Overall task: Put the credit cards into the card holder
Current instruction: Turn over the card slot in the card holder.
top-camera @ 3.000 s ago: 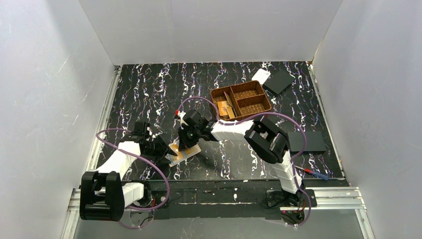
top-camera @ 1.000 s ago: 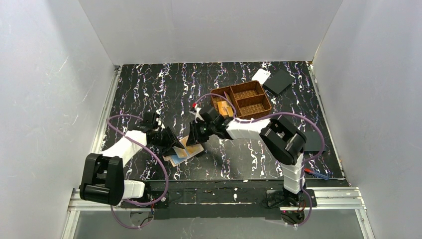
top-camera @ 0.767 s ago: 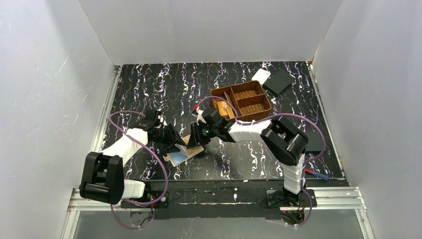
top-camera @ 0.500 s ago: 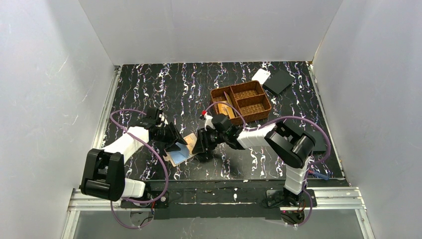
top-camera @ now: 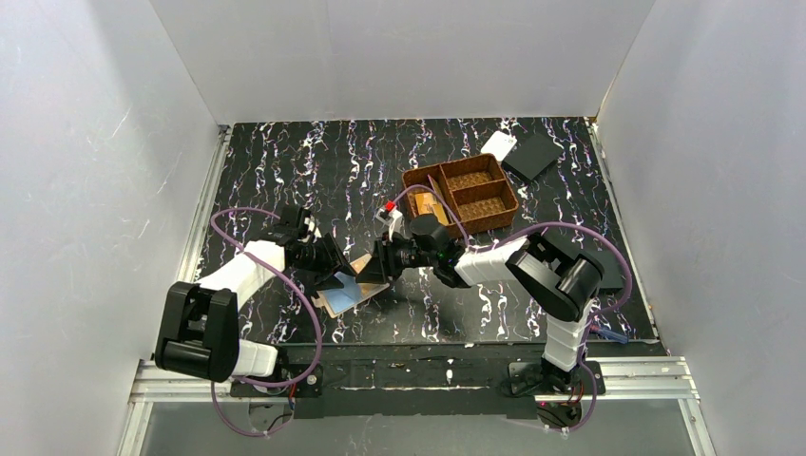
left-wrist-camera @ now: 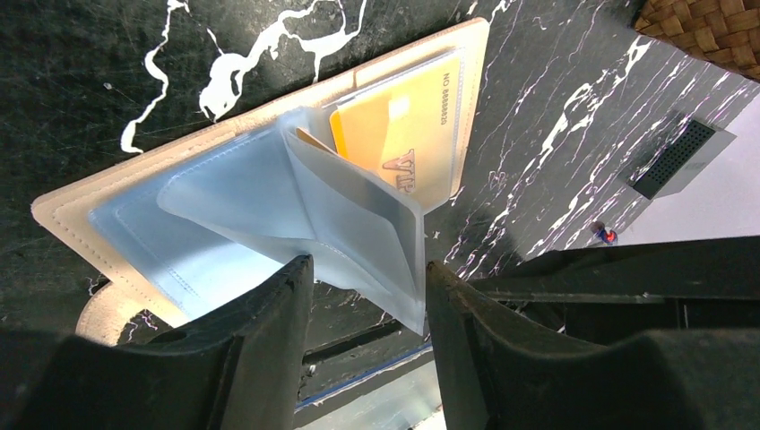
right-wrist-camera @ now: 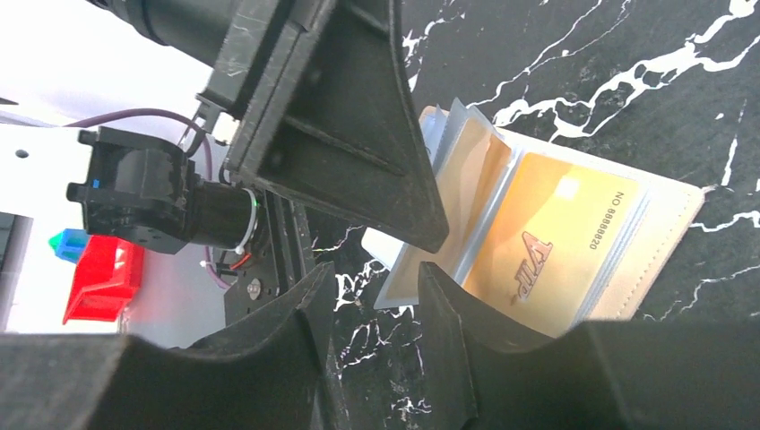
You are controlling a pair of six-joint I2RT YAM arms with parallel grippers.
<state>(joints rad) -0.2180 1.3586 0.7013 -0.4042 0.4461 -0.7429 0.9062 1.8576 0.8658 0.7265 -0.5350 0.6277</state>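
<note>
Where the wallet point(top-camera: 350, 293) lies open on the table point(top-camera: 285, 171), seen from above, the left gripper point(top-camera: 335, 271) is set at its left edge and the right gripper point(top-camera: 382, 263) at its right; cards point(top-camera: 430, 205) are seen in the basket point(top-camera: 504, 204) beyond it. From the left wrist, the jaws are parted, released, over a clear sleeve point(left-wrist-camera: 341, 215), and a yellow card point(left-wrist-camera: 403, 134) is lodged in the wallet. From the right wrist, the jaws are likewise parted, nothing clasped, just beside the wallet.
</note>
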